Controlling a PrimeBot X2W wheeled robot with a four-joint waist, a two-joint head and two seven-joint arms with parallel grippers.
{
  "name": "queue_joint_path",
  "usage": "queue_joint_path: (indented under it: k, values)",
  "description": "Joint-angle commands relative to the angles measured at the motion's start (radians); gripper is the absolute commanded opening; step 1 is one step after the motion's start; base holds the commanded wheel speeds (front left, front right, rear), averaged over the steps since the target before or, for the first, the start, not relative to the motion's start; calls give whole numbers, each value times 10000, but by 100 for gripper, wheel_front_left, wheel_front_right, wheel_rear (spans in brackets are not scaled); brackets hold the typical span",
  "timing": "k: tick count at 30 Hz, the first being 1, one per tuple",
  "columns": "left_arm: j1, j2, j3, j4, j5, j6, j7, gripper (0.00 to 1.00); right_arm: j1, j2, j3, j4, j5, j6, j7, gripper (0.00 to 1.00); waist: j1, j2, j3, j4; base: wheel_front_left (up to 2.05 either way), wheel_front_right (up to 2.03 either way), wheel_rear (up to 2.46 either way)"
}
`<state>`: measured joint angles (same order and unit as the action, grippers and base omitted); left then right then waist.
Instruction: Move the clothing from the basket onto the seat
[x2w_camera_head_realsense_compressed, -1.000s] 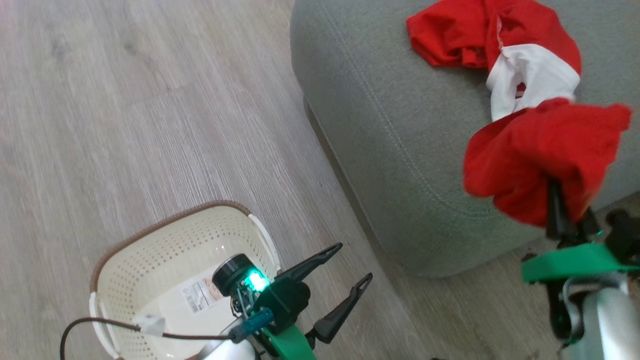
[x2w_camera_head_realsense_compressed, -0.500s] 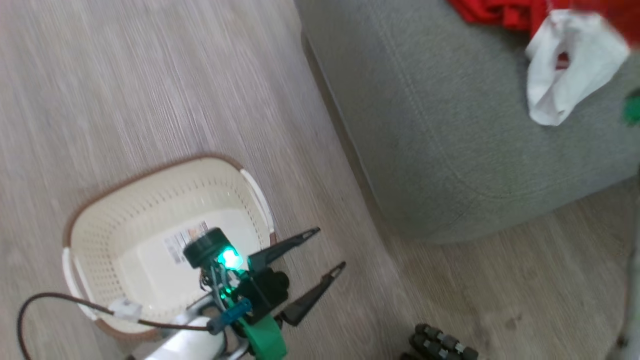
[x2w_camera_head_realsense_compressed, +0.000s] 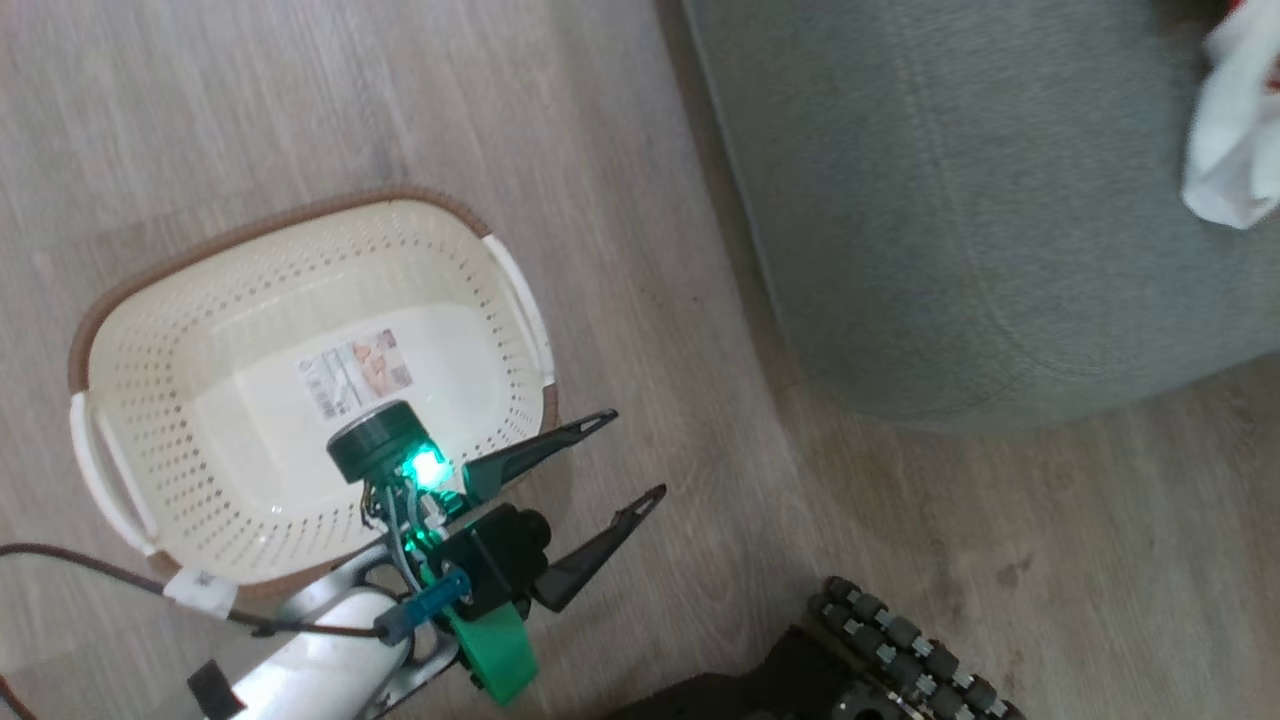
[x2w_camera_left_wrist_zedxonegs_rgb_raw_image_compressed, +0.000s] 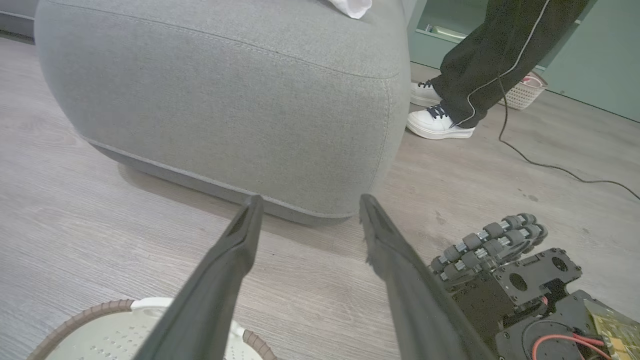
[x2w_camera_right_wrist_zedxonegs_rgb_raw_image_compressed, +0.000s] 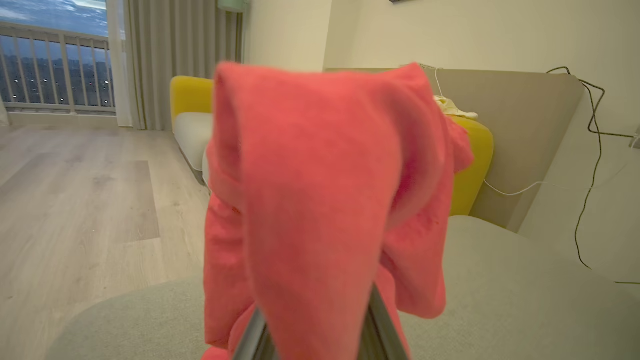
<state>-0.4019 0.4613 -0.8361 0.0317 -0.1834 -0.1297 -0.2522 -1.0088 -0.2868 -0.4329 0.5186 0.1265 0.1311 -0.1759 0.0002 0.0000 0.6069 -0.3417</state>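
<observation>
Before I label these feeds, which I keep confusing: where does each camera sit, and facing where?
Head: up top, facing down at the basket; open left pincer shows.
Left wrist: low, facing the seat side-on; own fingers, wheeled base show.
Right wrist: above the seat, facing a yellow sofa; right pincer shut on clothing.
Shared: head and left wrist show basket and seat.

my head camera has tipped down and turned: the basket (x2w_camera_head_realsense_compressed: 140, 380) now sits higher and whole in the head view, and the seat (x2w_camera_head_realsense_compressed: 950, 200) has slid to the upper right, with the heap's white panel (x2w_camera_head_realsense_compressed: 1230, 150) at the right edge. the base's roller wheel (x2w_camera_head_realsense_compressed: 900, 640) has come in below. my right hand (x2w_camera_right_wrist_zedxonegs_rgb_raw_image_compressed: 315, 310) has carried its red garment (x2w_camera_right_wrist_zedxonegs_rgb_raw_image_compressed: 320, 175) up over the seat.
</observation>
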Motion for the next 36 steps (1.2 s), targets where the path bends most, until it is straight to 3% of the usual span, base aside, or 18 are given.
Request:
queue_joint_path:
  k: [1, 12, 28, 29, 30, 31, 36]
  values:
    - [-224, 206, 175, -383, 11, -10, -95, 100, -288, -243, -310, 89, -196, -4, 24, 0, -2, 0, 301, 257, 0, 0, 0]
    - [-599, 265, 141, -533, -38, -10, -95, 100, -1278, -157, -1864, 2395, -2281, -4, 259, 0, -2, 0, 1109, 859, 0, 0, 0]
    - [-672, 217, 235, -501, -57, -10, -95, 100, -1591, 208, -3285, 3957, -4042, -4, 247, 0, -2, 0, 1291, 1205, 0, 0, 0]
    - [-655, 190, 251, -475, -60, -10, -95, 100, -1606, 232, -3354, 3999, -4069, -4, 132, 33, -2, 0, 1225, 1180, 0, 0, 0]
    - [-638, 160, 256, -452, -52, -10, -95, 100, -1606, 245, -3386, 4057, -4121, -4, 45, 87, -2, 0, 1150, 1158, 0, 0, 0]
    - [-622, 126, 239, -432, -46, -10, -95, 100, -1588, 239, -3383, 4127, -4198, -4, -15, 100, -2, 0, 1066, 1142, 0, 0, 0]
    - [-548, -75, 141, -306, -67, -10, -95, 100, -1438, 173, -3208, 4453, -4526, -4, -197, 100, -2, 0, 510, 1052, 0, 0, 0]
